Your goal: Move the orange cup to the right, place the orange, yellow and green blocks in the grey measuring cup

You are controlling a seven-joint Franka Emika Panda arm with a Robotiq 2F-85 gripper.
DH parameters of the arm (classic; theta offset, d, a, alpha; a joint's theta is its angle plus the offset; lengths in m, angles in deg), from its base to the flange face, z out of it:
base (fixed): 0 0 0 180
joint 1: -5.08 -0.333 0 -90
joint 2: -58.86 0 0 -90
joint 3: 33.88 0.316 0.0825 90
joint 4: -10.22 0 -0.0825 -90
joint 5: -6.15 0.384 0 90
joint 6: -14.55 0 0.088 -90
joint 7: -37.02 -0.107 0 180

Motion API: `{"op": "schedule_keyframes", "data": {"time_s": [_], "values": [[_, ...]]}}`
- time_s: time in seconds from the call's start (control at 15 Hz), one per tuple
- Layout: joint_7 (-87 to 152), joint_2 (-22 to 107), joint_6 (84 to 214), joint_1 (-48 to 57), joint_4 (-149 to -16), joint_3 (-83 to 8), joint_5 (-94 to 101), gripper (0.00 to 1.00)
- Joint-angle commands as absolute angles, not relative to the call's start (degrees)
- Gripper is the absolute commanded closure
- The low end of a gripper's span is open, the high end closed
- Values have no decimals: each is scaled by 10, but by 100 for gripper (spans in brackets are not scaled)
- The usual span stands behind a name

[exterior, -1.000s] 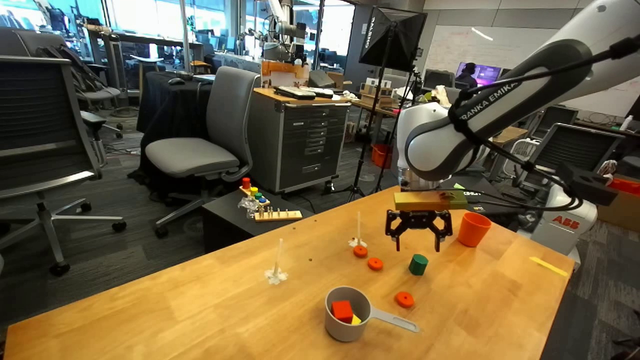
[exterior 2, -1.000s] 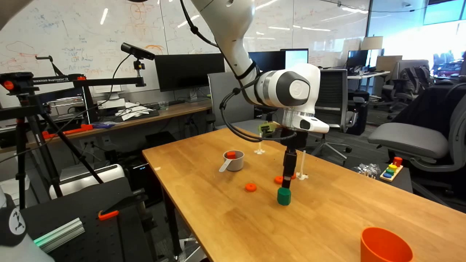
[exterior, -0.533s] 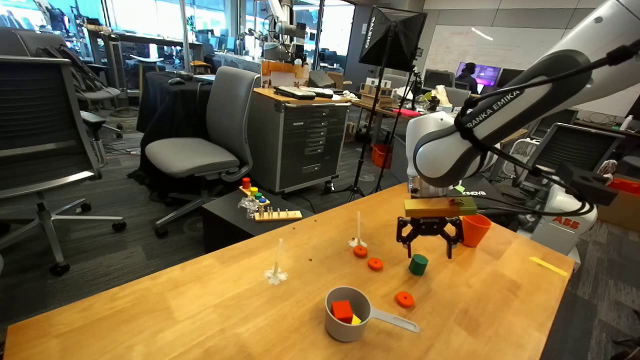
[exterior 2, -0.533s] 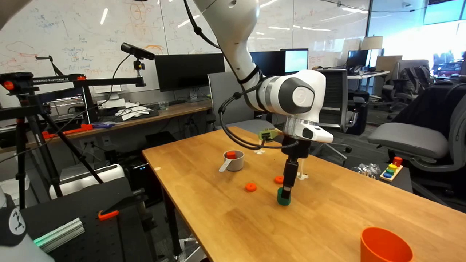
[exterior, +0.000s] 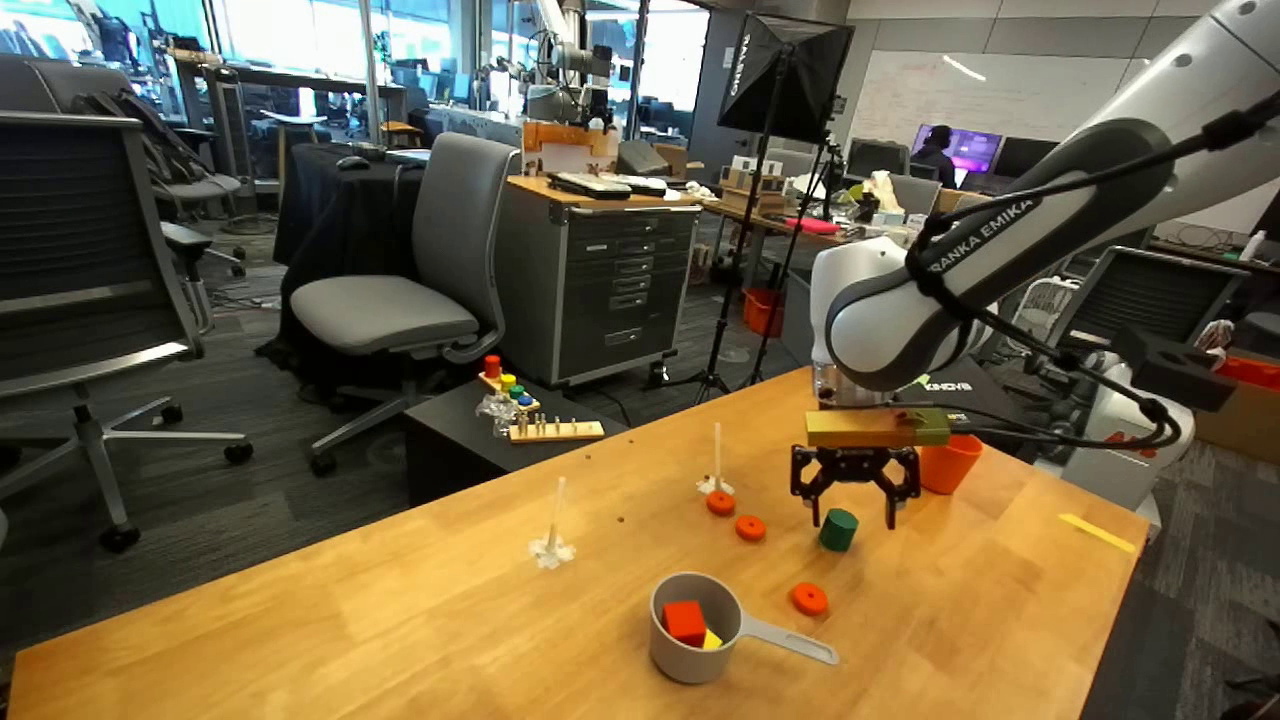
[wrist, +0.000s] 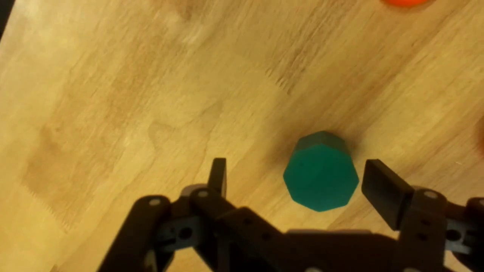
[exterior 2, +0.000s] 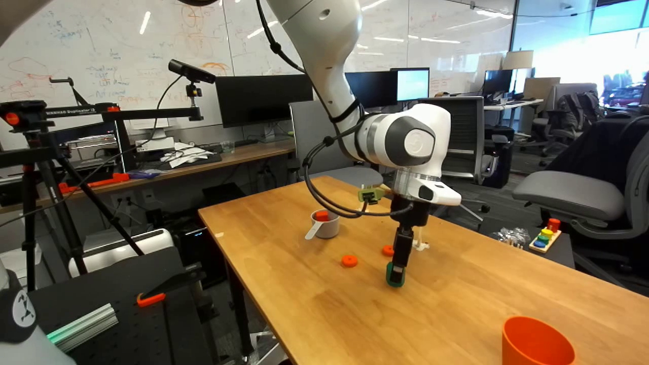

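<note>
Hanging at the green block (wrist: 320, 177), the gripper (wrist: 297, 181) has its fingers spread wide, one to each side of it, gripping nothing; in the wrist view the block is nearer one finger, and how far down the tips reach is hard to tell. The block stands on the table (exterior: 400, 600). In the grey measuring cup (exterior: 690, 665) lie the orange block (exterior: 684, 622) and, partly hidden, the yellow block (exterior: 712, 640). In an exterior view the orange cup (exterior: 952, 468) stands upright, partly behind the gripper. Three orange rings (exterior: 811, 606) lie nearby.
</note>
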State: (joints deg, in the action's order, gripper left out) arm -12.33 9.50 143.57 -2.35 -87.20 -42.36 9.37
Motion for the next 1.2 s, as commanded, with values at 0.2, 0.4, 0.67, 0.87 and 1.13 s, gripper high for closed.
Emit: {"op": "schedule_keyframes", "data": {"time_s": [0.2,0.4,0.67,0.87,1.13], "values": [[-115,100,1491,-12,-882,-422,99,62],[-110,130,1502,-16,-897,-430,90,83],[-88,173,1486,-21,-902,-410,96,83],[-43,196,1452,-3,-892,-362,132,83],[-15,199,1396,-12,-870,-325,175,83]]}}
